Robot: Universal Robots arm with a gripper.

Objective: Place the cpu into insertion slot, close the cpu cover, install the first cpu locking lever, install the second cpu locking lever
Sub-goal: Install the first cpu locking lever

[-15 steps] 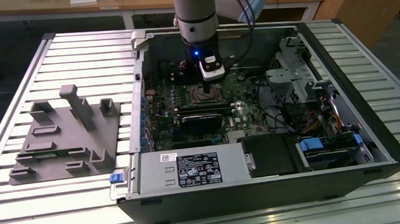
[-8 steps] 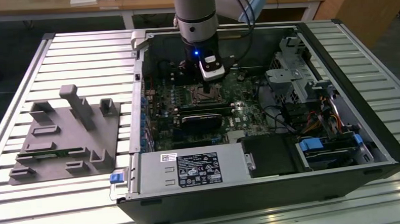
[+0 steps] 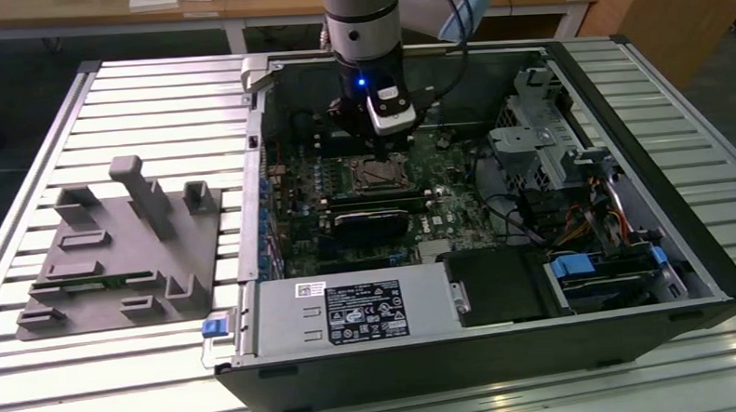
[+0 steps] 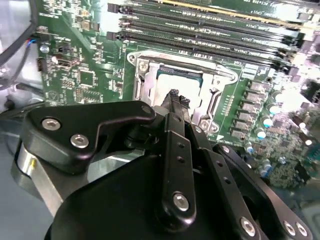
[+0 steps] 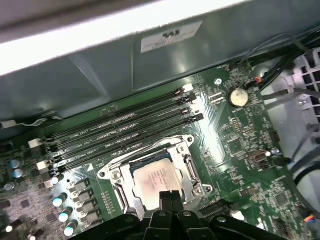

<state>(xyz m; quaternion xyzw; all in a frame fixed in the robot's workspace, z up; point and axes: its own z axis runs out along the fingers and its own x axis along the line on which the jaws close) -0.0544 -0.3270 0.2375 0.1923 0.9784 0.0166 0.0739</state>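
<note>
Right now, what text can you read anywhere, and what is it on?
Black label on the metal box: too small to read.
White sticker on the case wall: blurred.
Print on the chip: blurred.
No text reads clearly.

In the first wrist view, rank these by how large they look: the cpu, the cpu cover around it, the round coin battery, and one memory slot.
Largest to smallest, as seen:
1. cpu cover, the frame around the chip.
2. cpu, inside that frame.
3. coin battery, clearly smallest.
The memory slot is longest but very thin, so I leave it unranked.
</note>
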